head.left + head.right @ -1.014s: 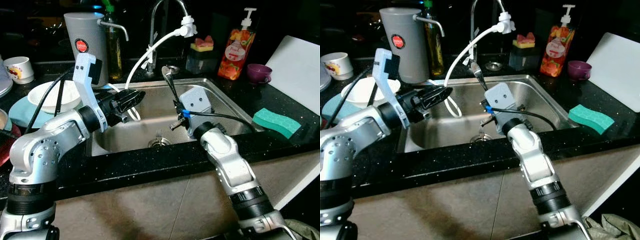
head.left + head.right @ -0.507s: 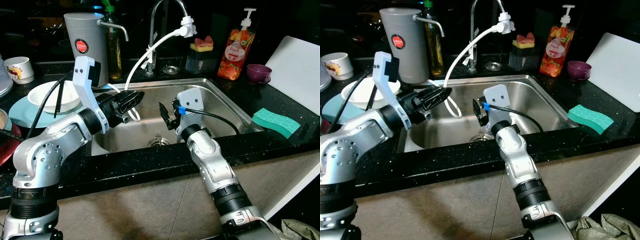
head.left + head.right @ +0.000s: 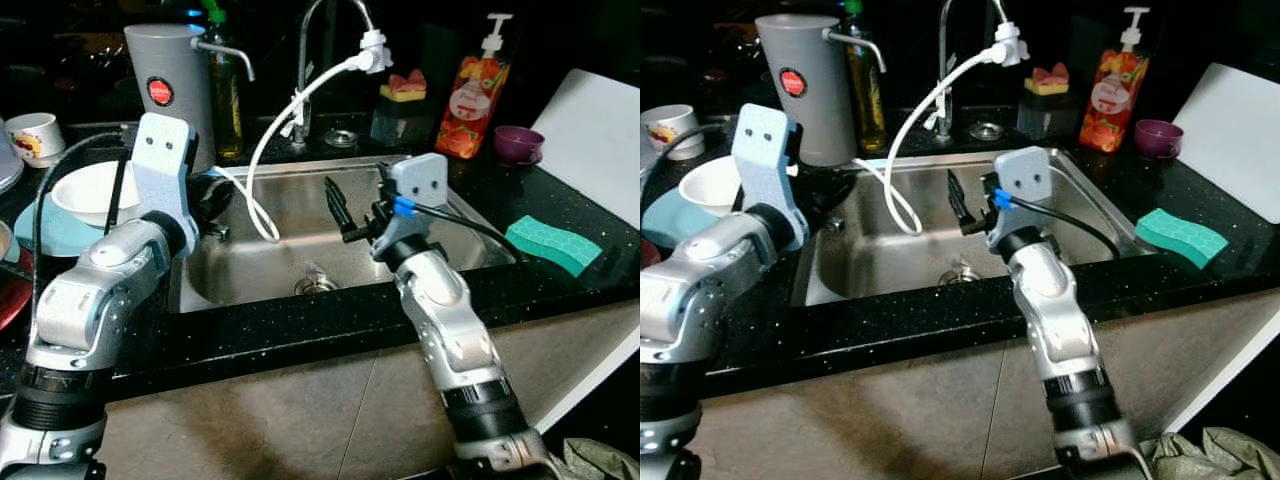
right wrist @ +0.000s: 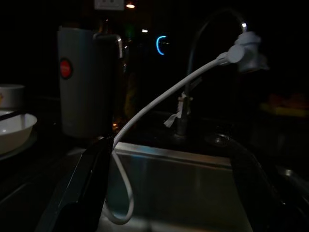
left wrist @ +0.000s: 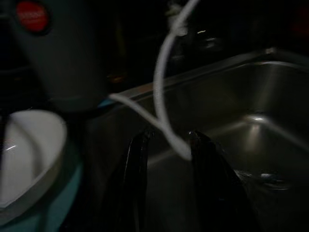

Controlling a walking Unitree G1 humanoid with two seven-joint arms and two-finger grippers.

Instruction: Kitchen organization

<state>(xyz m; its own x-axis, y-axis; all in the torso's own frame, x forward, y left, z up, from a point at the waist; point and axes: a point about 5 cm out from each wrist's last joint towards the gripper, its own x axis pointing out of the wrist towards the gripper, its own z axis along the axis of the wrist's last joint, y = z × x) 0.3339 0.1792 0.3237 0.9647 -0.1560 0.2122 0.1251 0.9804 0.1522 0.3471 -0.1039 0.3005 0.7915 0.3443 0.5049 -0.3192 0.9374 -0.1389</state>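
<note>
My left gripper (image 5: 170, 139) is open at the left rim of the steel sink (image 3: 280, 255); in the left eye view its wrist mount hides it. The loop of a white hose (image 3: 300, 105) hangs from the faucet (image 3: 308, 45) just beyond its fingertips; I cannot tell whether they touch. Over the middle of the sink, my right gripper (image 3: 358, 205) is open and empty, with its black fingers (image 3: 336, 203) wide apart and pointing towards the hose (image 4: 159, 104). A white bowl (image 3: 85, 190) sits on a teal plate (image 3: 45, 235) left of the sink.
Along the back stand a grey thermos jug (image 3: 165, 80), an oil bottle (image 3: 225, 90), a sponge holder (image 3: 400, 105), an orange soap bottle (image 3: 472, 90) and a purple cup (image 3: 518, 143). On the right are a green sponge (image 3: 555, 245) and a white board (image 3: 600, 140). A mug (image 3: 35, 135) stands far left.
My left gripper has pulled back from over the sink to its left rim, its wrist mount now facing me. The right gripper has risen a little and shifted right.
</note>
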